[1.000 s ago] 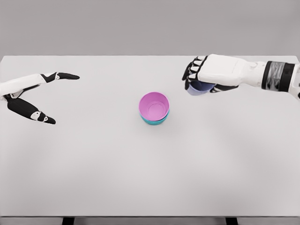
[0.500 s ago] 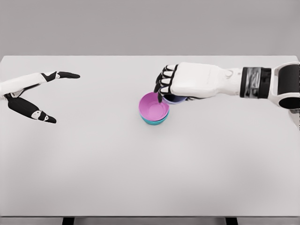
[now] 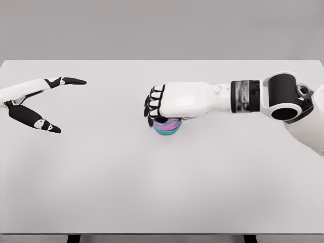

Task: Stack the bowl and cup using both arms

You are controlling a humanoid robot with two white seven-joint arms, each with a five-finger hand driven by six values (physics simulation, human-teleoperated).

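Note:
My right hand (image 3: 154,107) reaches in from the right and hovers directly over the stack at the table's middle, its fingers curled down around a dark purple cup (image 3: 165,122) that shows just under the palm. Beneath it, a sliver of the pink bowl (image 3: 169,126) nested in the teal bowl (image 3: 167,131) is visible; most of both is hidden by the hand. Whether the cup touches the pink bowl cannot be told. My left hand (image 3: 55,104) rests at the far left, fingers spread, holding nothing.
The white table (image 3: 162,182) spans the whole view, with its front edge at the bottom and a grey wall behind. My right forearm (image 3: 248,96) stretches across the table's right half at mid height.
My right hand has carried the purple cup leftward from the right side of the table to directly above the pink and teal bowls, now covering them. The left arm has stayed still.

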